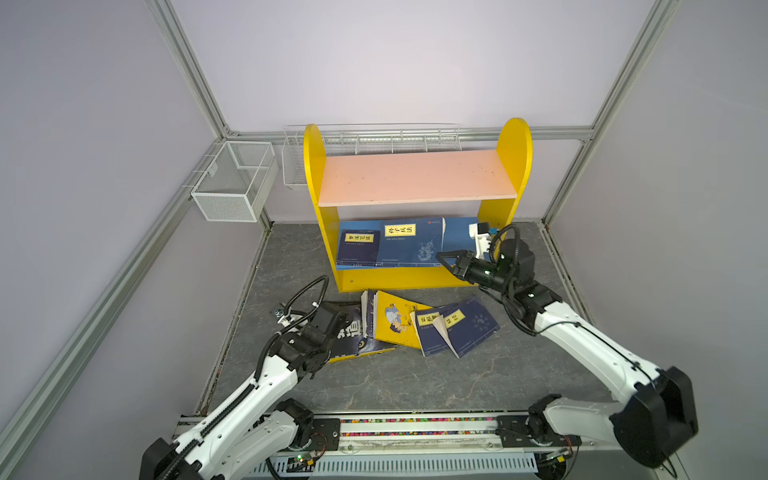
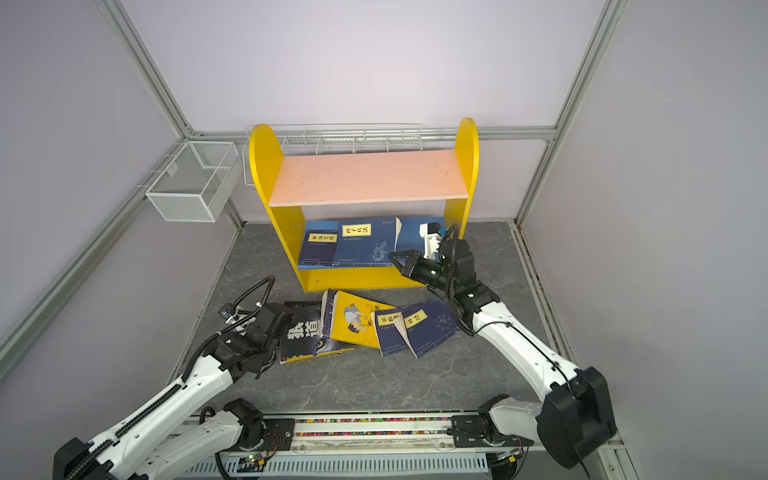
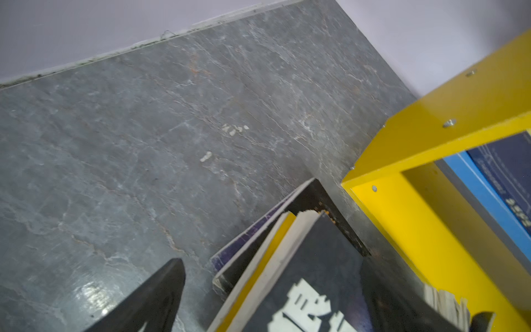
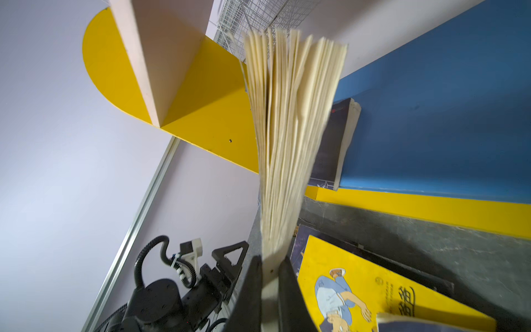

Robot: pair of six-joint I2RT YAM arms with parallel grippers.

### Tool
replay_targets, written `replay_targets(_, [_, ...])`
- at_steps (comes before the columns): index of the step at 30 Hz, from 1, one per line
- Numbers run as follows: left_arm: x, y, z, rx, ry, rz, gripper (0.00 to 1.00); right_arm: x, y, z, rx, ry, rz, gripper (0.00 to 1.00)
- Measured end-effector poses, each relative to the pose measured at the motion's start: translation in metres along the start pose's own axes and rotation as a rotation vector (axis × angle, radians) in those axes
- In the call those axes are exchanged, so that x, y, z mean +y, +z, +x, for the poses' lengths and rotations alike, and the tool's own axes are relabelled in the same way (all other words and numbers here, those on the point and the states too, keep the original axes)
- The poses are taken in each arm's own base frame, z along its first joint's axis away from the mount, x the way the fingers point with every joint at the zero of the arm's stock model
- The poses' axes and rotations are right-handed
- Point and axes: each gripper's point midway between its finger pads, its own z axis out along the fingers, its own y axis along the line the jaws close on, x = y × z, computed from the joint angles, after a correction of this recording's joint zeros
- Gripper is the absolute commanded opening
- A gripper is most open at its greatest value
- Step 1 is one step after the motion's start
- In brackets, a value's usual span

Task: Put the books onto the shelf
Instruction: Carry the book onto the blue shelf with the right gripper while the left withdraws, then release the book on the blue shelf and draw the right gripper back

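The right gripper [image 4: 270, 267] pinched a fanned book [image 4: 287, 129], pages aimed at the blue board [image 4: 445, 129] of the shelf [image 4: 201, 100] (left gripper [image 3: 330, 287] spread, farther off).

Yellow side panels [image 1: 312, 166], pink upper board [image 1: 415, 176], blue lower board [image 4: 431, 115]; grey veined table [image 1: 415, 386]; navy book [image 1: 358, 253], yellow label [image 1: 359, 237]; yellow cartoon-figure book [image 1: 395, 322].

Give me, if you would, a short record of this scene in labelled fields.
Shelf: navy book on blue lower board; pink upper board without books.
Right gripper: shut on blue book at lower board, pages fanned.
Left gripper: open over dark book.
Table: yellow book, two overlapping navy books.
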Motion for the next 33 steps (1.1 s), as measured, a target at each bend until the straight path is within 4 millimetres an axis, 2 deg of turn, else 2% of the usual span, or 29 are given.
replay_targets(4, [0.007, -0.005, -0.005, -0.003, -0.051, 0.015, 0.96, -0.009, 0.038, -0.001, 0.019, 0.009, 0.006, 0.06])
replay_targets(10, [0.012, -0.006, -0.001, 0.014, -0.06, 0.022, 0.96, -0.024, 0.086, -0.006, 0.023, 0.033, 0.005, 0.06])
replay_targets(17, [0.012, -0.004, 0.002, 0.027, -0.044, 0.016, 0.96, -0.044, 0.132, 0.015, 0.077, 0.097, 0.0, 0.06])
replay_targets(22, [0.012, -0.004, 0.003, 0.031, -0.041, 0.017, 0.96, -0.054, 0.149, 0.027, 0.103, 0.141, -0.008, 0.06])
replay_targets(28, [0.012, -0.004, 0.003, 0.031, -0.032, 0.017, 0.96, -0.061, 0.154, 0.026, 0.099, 0.183, -0.01, 0.06])
replay_targets(33, [0.013, -0.001, 0.006, 0.036, -0.012, -0.002, 0.96, -0.067, 0.155, 0.028, 0.106, 0.193, 0.01, 0.2])
